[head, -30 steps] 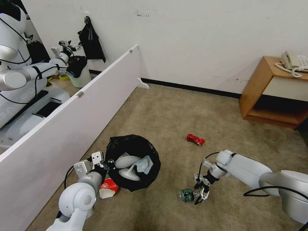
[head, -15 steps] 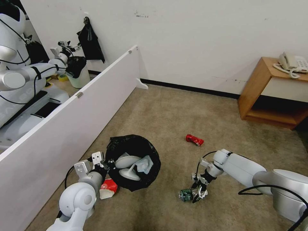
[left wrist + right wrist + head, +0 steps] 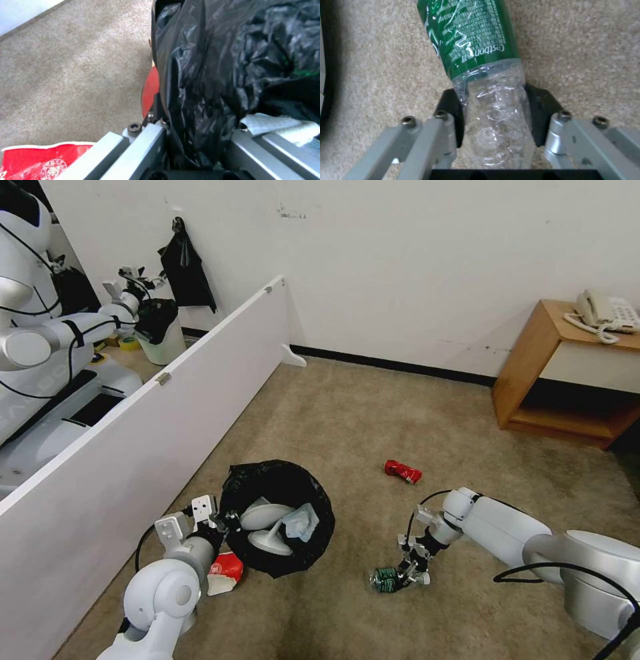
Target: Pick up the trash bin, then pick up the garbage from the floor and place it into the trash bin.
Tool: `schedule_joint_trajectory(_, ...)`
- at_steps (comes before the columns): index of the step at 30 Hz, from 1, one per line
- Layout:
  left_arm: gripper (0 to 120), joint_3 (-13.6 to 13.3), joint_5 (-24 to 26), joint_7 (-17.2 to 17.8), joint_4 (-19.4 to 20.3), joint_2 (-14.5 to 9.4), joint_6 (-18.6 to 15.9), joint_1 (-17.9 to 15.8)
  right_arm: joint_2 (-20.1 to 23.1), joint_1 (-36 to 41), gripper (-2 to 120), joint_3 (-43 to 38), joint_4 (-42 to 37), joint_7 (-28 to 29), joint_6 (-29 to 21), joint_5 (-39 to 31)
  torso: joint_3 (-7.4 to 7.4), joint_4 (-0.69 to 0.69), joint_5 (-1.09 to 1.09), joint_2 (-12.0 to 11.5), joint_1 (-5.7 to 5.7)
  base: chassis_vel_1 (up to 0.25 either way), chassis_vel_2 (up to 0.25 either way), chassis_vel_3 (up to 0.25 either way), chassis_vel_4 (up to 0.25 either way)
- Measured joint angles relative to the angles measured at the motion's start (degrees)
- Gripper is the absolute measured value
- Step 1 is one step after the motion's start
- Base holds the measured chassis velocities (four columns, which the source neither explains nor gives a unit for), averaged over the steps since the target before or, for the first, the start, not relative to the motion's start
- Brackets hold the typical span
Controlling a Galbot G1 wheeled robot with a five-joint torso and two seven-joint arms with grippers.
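left gripper (image 3: 217, 521) clamped on trash bin (image 3: 280, 480) rim, slippers (image 3: 267, 527) inside; right gripper (image 3: 496, 117) pinching green-labelled bottle (image 3: 476, 50) on floor; red can (image 3: 403, 471), paper cup (image 3: 223, 573) left

Right gripper (image 3: 408, 575) down on carpet at green-labelled bottle (image 3: 385, 579). Left gripper (image 3: 223, 522) at rim of black-lined trash bin (image 3: 313, 553) holding white slippers (image 3: 265, 521). Red can (image 3: 403, 471) lies apart.
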State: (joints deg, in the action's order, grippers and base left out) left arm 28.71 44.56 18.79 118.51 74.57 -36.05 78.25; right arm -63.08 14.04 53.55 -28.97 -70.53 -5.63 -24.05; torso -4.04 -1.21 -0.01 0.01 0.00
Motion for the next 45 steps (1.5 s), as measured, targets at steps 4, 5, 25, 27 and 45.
schedule_joint_trajectory(4,0,-0.22,-0.09,-0.01,0.06,0.17,0.01,-0.03,0.75,0.00,28,-0.05,-1.16,0.44,-0.30,0.02,-0.02,0.02,0.07,-0.02,0.01,0.000,0.000,0.000,0.000)
schedule_joint_trajectory(5,0,-0.25,-0.12,-0.01,0.06,0.18,0.02,-0.05,1.03,-0.01,27,-0.06,-1.56,0.53,-0.38,0.00,-0.03,0.02,0.08,-0.03,0.01,0.000,0.000,0.000,0.000)
schedule_joint_trajectory(25,0,-1.67,-1.53,-0.60,-0.92,-0.71,0.05,0.11,13.08,-3.17,21,0.37,-22.05,4.04,-4.65,-5.54,-0.01,0.00,0.00,-0.04,0.02,0.000,0.000,0.000,0.000)
schedule_joint_trajectory(27,0,-1.85,-1.70,-0.64,-0.95,-0.73,0.07,0.13,13.67,-3.33,21,0.24,-23.52,4.32,-4.93,-5.91,-0.01,0.00,0.01,-0.04,0.02,0.000,0.000,0.000,0.000)
schedule_joint_trajectory(45,0,-6.15,-2.07,-0.43,0.09,-4.12,-0.16,-0.12,36.39,7.90,21,-25.29,-50.00,12.29,-10.00,-9.65,0.00,-0.02,0.03,-0.01,0.02,0.000,0.000,0.000,0.000)
